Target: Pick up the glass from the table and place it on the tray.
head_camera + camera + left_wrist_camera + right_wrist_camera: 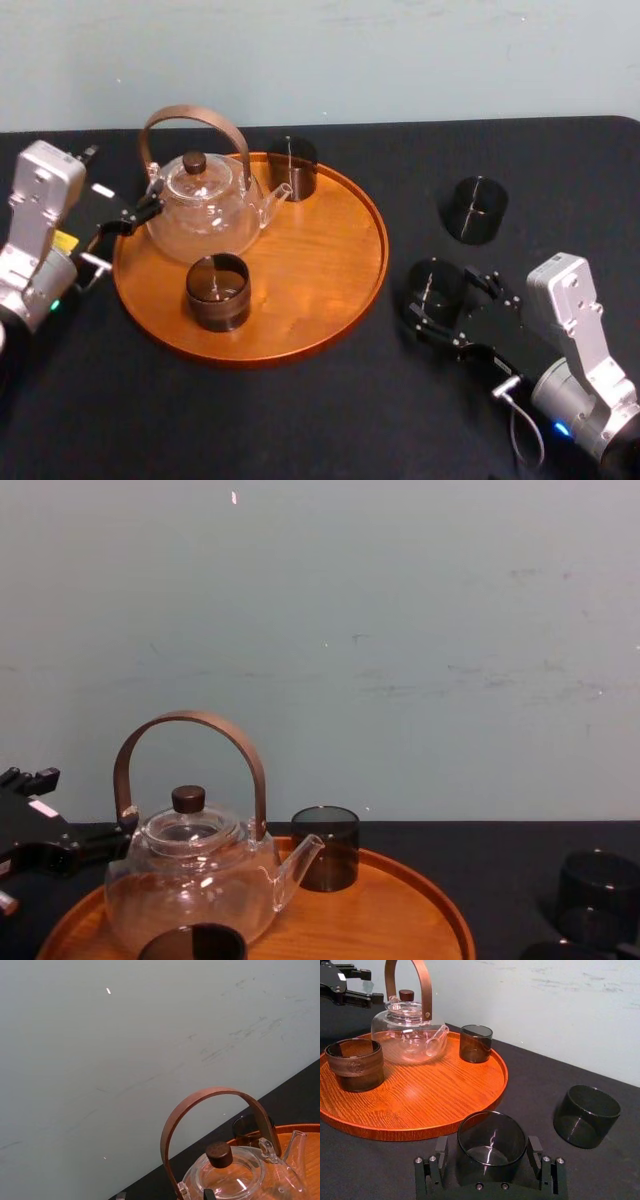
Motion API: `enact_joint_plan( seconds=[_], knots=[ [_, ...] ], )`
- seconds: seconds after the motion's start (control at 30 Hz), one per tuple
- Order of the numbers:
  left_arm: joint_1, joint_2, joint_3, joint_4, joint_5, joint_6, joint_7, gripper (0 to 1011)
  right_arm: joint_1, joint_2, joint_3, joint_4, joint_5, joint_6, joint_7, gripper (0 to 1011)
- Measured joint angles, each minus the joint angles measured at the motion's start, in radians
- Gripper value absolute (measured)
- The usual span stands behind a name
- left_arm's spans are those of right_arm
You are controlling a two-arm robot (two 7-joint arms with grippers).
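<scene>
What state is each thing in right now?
teapot: upright on tray, lid on
front tray glass: upright
back tray glass: upright
near table glass: upright on table
far table glass: upright, free
right hand: open around near table glass
left hand: open, beside teapot

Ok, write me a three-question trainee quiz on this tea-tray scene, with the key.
1. True or false: the right gripper has its jaws either side of a glass standing on the tray.
2. How many glasses stand on the tray?
3. Nearest the left gripper is: A) the teapot B) that glass C) the right gripper.
Key: 1 false, that glass stands on the table. 2 two, the front glass and the back glass. 3 A.
</scene>
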Motion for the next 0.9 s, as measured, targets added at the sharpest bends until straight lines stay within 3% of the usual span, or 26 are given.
enact_joint_plan(
  seconds=[0.9],
  knots=[
    [0.0,0.0,0.0,0.0,0.0,0.0,0.0,1001,0.013,-0.064,0.043,0.055,-0.033,0.006,0.061,1002]
  ],
)
